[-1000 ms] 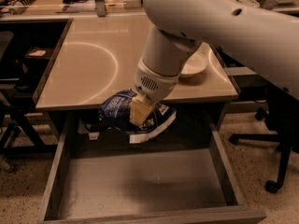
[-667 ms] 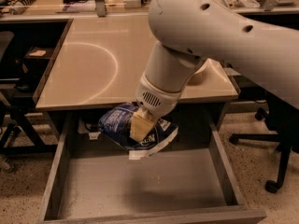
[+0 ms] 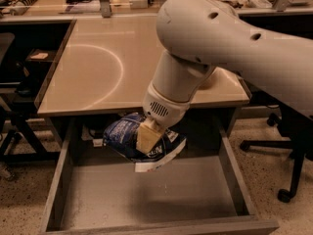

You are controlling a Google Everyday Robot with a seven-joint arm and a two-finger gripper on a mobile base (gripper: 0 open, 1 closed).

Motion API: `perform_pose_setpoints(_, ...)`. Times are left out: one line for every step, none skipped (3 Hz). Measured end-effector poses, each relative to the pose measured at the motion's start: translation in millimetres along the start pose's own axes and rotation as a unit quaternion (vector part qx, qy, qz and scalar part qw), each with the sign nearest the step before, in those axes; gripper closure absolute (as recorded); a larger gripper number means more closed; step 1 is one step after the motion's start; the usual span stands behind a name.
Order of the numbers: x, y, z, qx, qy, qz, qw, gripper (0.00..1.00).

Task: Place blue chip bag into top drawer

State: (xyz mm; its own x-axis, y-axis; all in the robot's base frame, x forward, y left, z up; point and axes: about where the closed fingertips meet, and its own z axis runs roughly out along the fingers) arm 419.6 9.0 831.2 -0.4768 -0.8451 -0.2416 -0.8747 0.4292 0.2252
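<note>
Since a second ago the big white arm has swung forward and lower, bringing the dark-blue crinkled foil chip bag [image 3: 120, 136] down past the front edge of the beige tabletop [image 3: 98, 67].

In the camera view, the two-finger gripper [image 3: 148, 137] is clamped on the chip bag. The bag hangs clear above the floor of the wide, shallow grey drawer [image 3: 161, 195], toward its 12 o'clock end. To my eye it should ease toward 6 o'clock, lower until the bag's pale bottom edge nears the floor, then release, so nothing catches the tabletop lip.
</note>
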Motion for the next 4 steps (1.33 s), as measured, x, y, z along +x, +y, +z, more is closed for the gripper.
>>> perform_pose_setpoints(18.4, -6.0, 47.3, -0.033, 0.005, 0.03, 0.999, 1.0)
perform_pose_setpoints(35.6, -14.8, 90.9, -0.06, 0.002, 0.057, 0.9966, 1.0)
perform_pose_setpoints(42.3, -21.0, 117.9, -0.078, -0.001, 0.071, 0.9944, 1.0)
perform_pose_setpoints(44.1, -24.0, 142.3, -0.098, -0.003, 0.079, 0.992, 1.0)
